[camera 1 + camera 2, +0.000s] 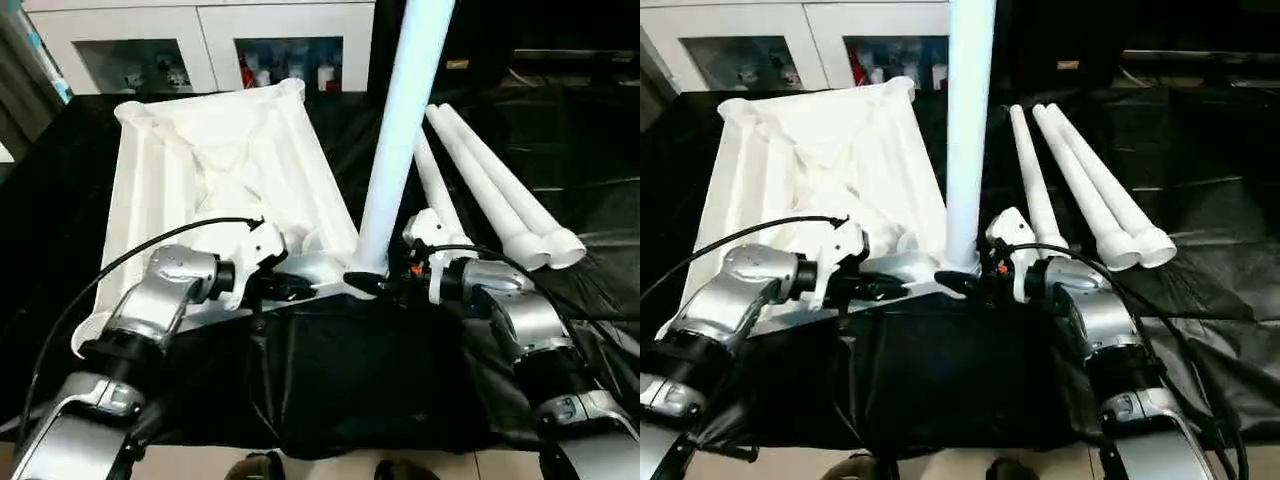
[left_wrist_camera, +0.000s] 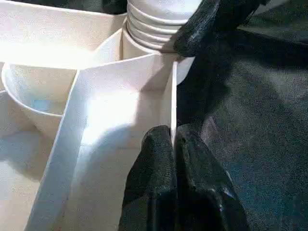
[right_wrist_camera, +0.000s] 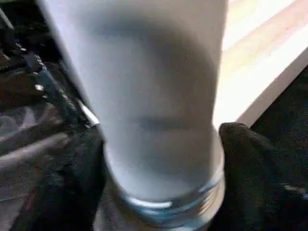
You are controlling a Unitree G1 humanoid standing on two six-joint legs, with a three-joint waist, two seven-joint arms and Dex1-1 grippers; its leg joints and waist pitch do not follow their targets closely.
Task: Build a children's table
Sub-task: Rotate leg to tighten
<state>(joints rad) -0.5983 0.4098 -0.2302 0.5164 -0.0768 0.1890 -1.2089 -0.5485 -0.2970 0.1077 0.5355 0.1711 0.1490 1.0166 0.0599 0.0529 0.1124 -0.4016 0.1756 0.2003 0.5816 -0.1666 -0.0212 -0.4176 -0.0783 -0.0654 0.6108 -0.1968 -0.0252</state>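
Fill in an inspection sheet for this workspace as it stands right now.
Surface: black cloth covering the work area, wrinkled.
Job's things: white table top lying underside up; one leg standing upright in its near corner socket; three spare legs lying side by side on the cloth to the right.
Clutter: nothing seen.
Grippers: left gripper has its fingers pinched on a thin rib of the table top near the socket; right gripper has its fingers on either side of the upright leg's base.
Cables: black cable looping over the left forearm; another along the right forearm.
Surroundings: white glass-door cabinet behind; shoes at the near edge.
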